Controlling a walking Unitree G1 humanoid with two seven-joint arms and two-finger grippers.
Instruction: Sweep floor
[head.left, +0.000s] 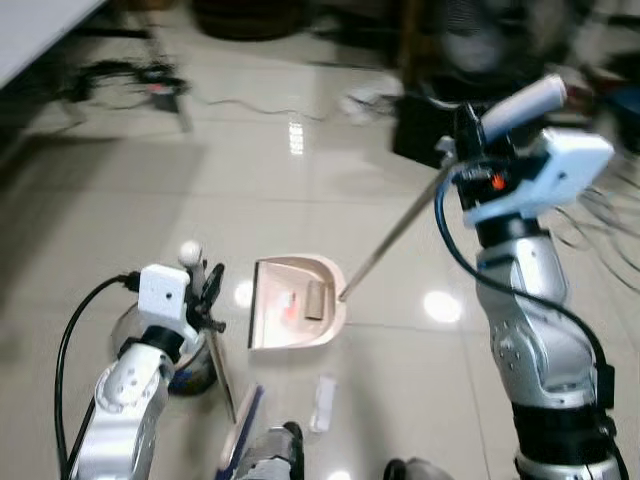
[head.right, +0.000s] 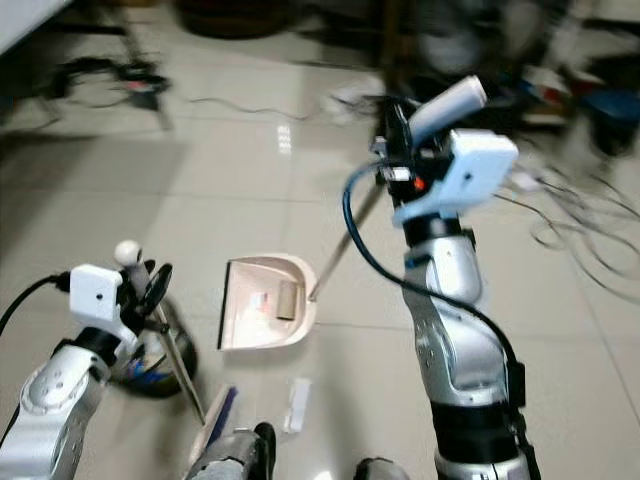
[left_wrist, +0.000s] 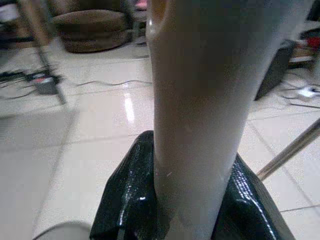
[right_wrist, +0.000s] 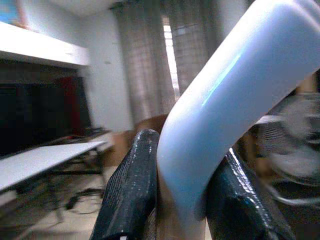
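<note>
Right gripper (head.left: 470, 135) clamps the dustpan handle (head.left: 520, 105), left gripper (head.left: 207, 290) clamps the broom stick (left_wrist: 200, 125); the dustpan (head.left: 295, 300) hangs above the tiles holding 1 cardboard tube (head.left: 313, 299) (another white scrap (head.left: 323, 402) waits nearby), so sweeping looks part done

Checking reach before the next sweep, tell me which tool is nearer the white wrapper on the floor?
Left. The left tool, shut on the broom handle, hangs well above and left of the white wrapper. The right tool, gripping the dustpan handle, is raised far beyond it.
</note>
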